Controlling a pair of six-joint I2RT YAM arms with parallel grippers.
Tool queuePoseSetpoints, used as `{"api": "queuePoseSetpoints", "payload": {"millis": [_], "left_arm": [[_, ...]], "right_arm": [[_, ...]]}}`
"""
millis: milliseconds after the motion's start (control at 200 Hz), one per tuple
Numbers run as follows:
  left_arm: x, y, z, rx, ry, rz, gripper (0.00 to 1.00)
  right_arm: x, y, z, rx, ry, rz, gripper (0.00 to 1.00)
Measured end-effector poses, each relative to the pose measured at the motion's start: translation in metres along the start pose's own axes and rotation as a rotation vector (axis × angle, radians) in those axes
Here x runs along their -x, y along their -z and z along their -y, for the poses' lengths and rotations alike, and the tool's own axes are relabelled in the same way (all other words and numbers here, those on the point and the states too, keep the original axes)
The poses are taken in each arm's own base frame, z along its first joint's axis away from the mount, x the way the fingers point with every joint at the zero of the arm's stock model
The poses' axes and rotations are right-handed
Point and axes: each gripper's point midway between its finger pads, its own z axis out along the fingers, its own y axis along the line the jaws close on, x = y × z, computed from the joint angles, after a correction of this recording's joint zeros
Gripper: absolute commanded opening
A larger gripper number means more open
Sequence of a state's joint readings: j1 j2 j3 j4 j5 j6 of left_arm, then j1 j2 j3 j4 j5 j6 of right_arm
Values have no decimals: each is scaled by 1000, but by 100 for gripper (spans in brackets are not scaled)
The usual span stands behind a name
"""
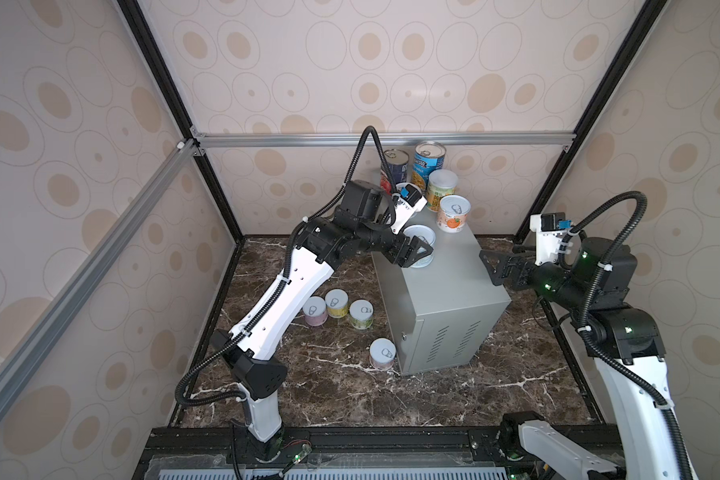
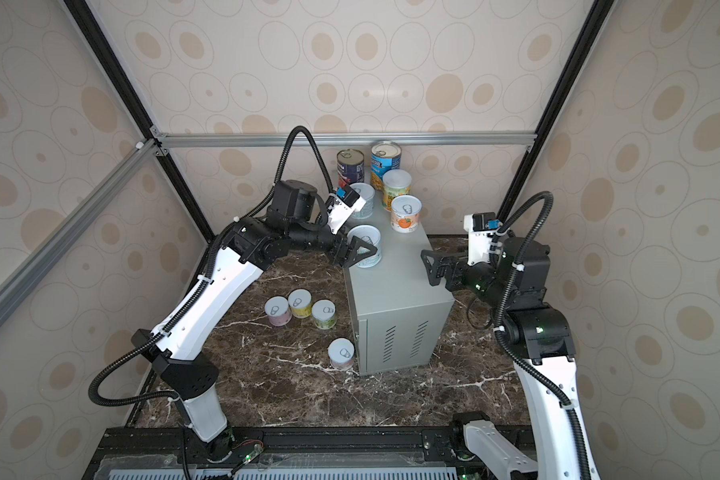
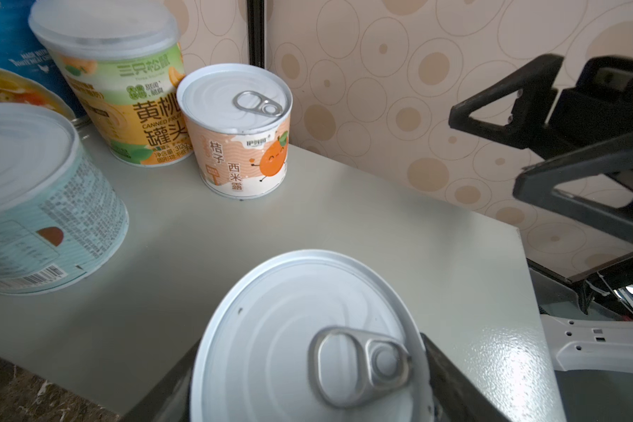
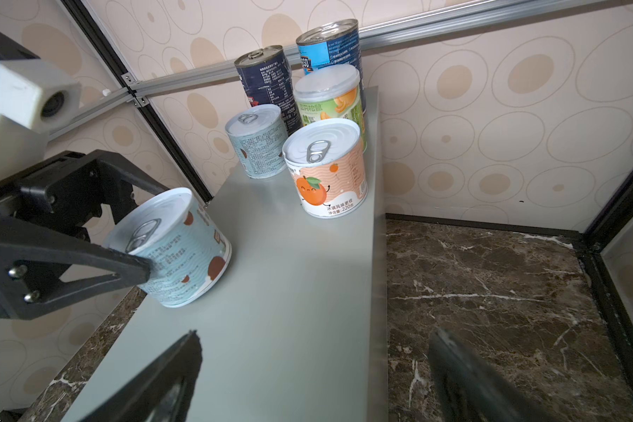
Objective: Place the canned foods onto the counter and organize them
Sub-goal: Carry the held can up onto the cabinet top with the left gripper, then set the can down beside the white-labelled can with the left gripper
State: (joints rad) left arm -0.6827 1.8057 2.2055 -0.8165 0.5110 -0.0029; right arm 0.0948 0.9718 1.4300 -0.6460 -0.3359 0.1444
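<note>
Can 6 [image 4: 183, 252] sits on the counter [image 4: 289, 292] between the jaws of the left gripper [image 4: 152, 234]; I cannot tell if they squeeze. Right gripper [image 1: 487, 268] is open. Next: let go, back off.

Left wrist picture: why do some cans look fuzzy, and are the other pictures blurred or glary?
In the left wrist view the orange can is crisp, while the pale blue can with the barcode is soft; in the right wrist view the right hand shows only dark, smeared fingers, likely too close; in both top views a pale glare patch sits on the back wall.
</note>
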Motion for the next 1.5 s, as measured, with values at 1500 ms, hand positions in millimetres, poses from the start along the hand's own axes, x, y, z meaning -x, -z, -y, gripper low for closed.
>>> {"api": "queuePoseSetpoints", "payload": {"millis": [1500], "left_arm": [[-20,0,-22,134,65,221,81]], "right_arm": [[-6,6,2,-21,17,8,100]]}}
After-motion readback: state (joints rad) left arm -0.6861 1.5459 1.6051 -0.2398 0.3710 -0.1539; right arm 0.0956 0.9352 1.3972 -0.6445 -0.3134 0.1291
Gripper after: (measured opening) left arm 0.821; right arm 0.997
